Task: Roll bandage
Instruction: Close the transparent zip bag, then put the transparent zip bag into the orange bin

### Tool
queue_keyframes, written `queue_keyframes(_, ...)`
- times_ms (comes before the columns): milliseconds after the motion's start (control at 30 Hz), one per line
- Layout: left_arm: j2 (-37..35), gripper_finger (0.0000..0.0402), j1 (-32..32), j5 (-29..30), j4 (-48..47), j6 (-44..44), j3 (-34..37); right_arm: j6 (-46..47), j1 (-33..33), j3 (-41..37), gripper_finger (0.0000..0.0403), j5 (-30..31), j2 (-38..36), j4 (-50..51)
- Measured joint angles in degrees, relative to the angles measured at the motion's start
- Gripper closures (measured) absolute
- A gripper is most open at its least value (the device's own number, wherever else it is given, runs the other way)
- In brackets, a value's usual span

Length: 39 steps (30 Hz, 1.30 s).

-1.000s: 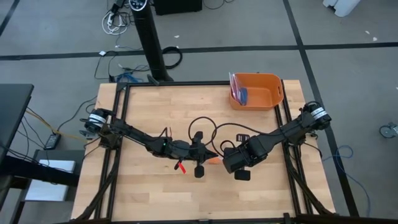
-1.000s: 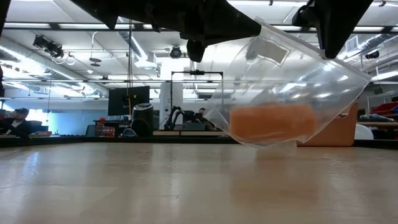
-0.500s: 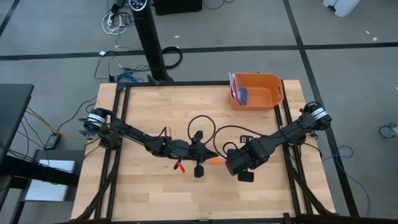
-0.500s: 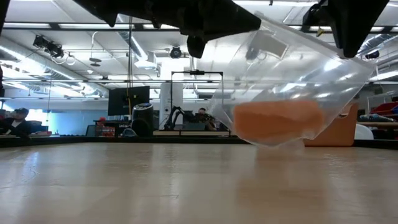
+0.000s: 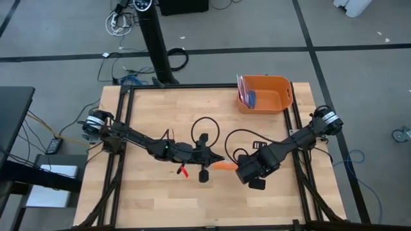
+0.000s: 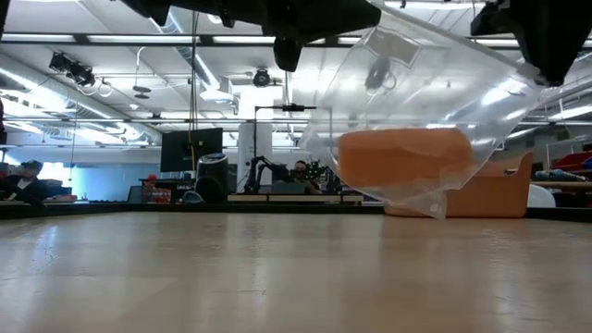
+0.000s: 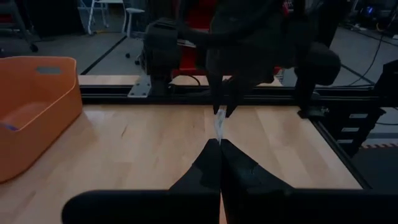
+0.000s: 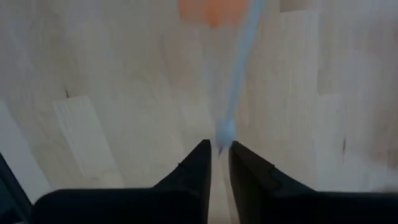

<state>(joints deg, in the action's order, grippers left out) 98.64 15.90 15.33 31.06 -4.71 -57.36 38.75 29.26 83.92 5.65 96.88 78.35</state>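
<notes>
Two grippers hold one clear bag [image 6: 435, 111] off the table at mid-frame: my left gripper [image 5: 217, 160] clenched on one edge, my right gripper [image 5: 239, 168] pinching the other. Between them the bandage [image 6: 402, 157] lies inside, long axis level, nearer my left gripper.

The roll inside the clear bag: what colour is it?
Bright orange; the bandage shows best in the low view, sitting in the clear plastic bag.
</notes>
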Motion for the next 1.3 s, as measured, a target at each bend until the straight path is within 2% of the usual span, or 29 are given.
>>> queue_keyframes(267,-0.07,0.0401,0.07,0.50,-1.22,1.15,0.00,4.67,1.76,4.49,0.0270,0.87,0.07,2.98)
queue_keyframes(333,-0.05,0.0401,0.22,0.50,-1.31,1.49,0.00,4.20,2.06,6.66,0.0256,3.76,0.07,2.88)
queue_keyframes(500,-0.02,0.0401,0.45,0.50,-1.18,1.89,0.00,0.60,2.24,11.73,0.0238,15.70,-0.03,1.74)
queue_keyframes(567,-0.01,0.0401,0.69,0.50,-0.95,2.75,0.00,-1.86,1.81,12.19,0.0238,16.88,-0.11,0.42)
queue_keyframes(800,-0.03,0.0401,1.11,0.50,-0.34,3.21,0.00,-10.22,-1.66,10.37,0.0244,16.45,0.33,-4.38)
queue_keyframes(933,-0.07,0.0401,1.11,0.61,-0.15,4.44,0.02,-13.88,-3.63,8.69,0.0258,10.26,0.31,-8.56)
queue_keyframes(1067,-0.12,0.0401,1.11,1.31,0.37,4.53,0.04,-16.53,-4.72,7.30,0.0288,4.32,0.31,-13.47)
queue_keyframes(1200,-0.13,0.0401,1.13,1.29,0.88,4.82,0.04,-16.51,-5.01,7.14,0.0322,4.14,0.31,-13.78)
queue_keyframes(1300,-0.14,0.0401,1.34,1.54,0.80,5.88,0.04,-16.49,-4.92,7.14,0.0361,6.47,0.31,-12.46)
